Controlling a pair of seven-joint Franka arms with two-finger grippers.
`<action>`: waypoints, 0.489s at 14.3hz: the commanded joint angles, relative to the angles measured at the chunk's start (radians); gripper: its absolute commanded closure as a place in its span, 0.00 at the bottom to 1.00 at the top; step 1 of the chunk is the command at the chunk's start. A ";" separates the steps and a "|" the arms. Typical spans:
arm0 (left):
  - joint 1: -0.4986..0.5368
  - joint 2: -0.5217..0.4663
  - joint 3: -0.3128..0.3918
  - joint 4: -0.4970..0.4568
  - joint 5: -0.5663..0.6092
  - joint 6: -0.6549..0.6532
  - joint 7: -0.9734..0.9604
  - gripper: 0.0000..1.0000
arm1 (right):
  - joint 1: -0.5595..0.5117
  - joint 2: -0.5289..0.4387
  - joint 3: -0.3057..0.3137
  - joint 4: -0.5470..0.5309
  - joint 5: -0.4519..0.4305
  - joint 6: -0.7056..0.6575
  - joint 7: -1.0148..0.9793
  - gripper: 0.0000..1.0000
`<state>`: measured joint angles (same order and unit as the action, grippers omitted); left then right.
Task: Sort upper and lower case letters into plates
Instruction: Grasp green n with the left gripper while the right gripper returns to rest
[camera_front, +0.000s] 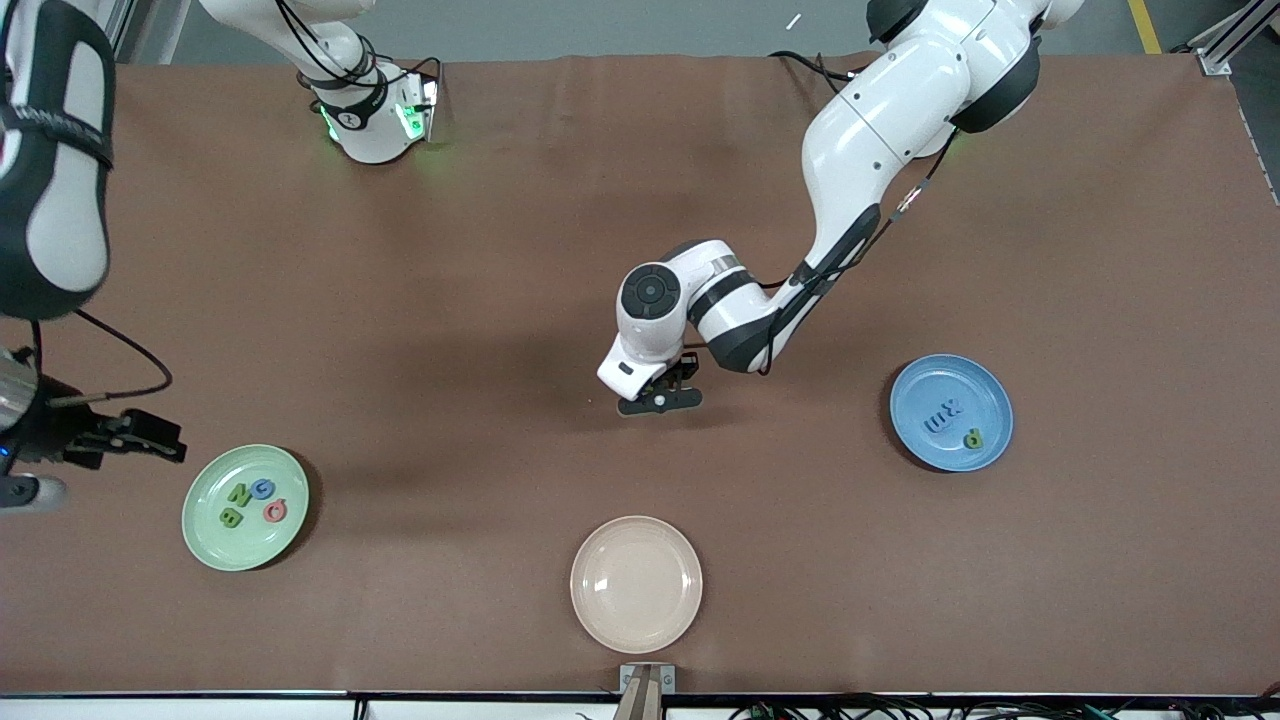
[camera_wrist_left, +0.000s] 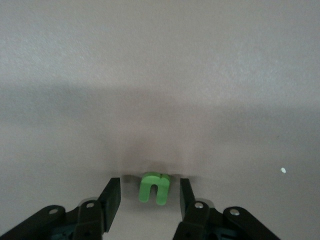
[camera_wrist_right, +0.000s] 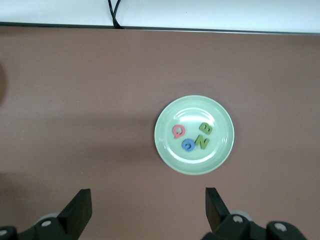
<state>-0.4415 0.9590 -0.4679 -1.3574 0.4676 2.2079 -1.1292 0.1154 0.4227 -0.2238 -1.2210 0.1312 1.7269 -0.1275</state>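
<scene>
1. Brown matting covers the tabletop (camera_front: 400, 300), with grey floor seen past the edge where the arm bases stand.
2. Near the middle of the tabletop, the left gripper (camera_front: 660, 400) is lowered to the surface; in the left wrist view its fingers (camera_wrist_left: 111, 196) are spread on either side of a small green letter (camera_wrist_left: 154, 188), just beside it and apparently not yet touching.
3. The right gripper (camera_front: 140, 437) is held spread wide and empty near the right arm's end of the tabletop, beside the pale green plate (camera_front: 200, 530); that arm is moving.
4. Four letters are seen in the pale green plate: a pink Q (camera_wrist_right: 178, 131), a blue one (camera_wrist_right: 188, 145), a green N (camera_wrist_right: 202, 142) and a green B (camera_wrist_right: 206, 129).
5. The blue plate (camera_front: 990, 390), toward the left arm's end, holds two blue letters (camera_front: 941, 416) and a green one (camera_front: 972, 438).
6. A cream plate (camera_front: 600, 610) lies empty by the edge nearest the front camera.
7. The green letter is judged light, stiff and chunky; flat outer sides would best be pinched, since it could easily skid or tip.
8. No brands or labels can be read.
</scene>
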 joint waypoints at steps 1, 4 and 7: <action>-0.014 0.014 0.008 0.009 0.006 0.009 0.011 0.45 | -0.025 -0.139 0.041 -0.057 -0.004 -0.090 0.075 0.00; -0.014 0.017 0.012 0.009 0.008 0.009 0.037 0.51 | -0.120 -0.226 0.171 -0.095 -0.040 -0.124 0.160 0.00; -0.016 0.021 0.023 0.011 0.008 0.015 0.040 0.74 | -0.189 -0.315 0.280 -0.182 -0.110 -0.104 0.198 0.00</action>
<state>-0.4483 0.9682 -0.4665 -1.3547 0.4680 2.2117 -1.1035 -0.0187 0.1943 -0.0251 -1.2884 0.0609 1.5910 0.0299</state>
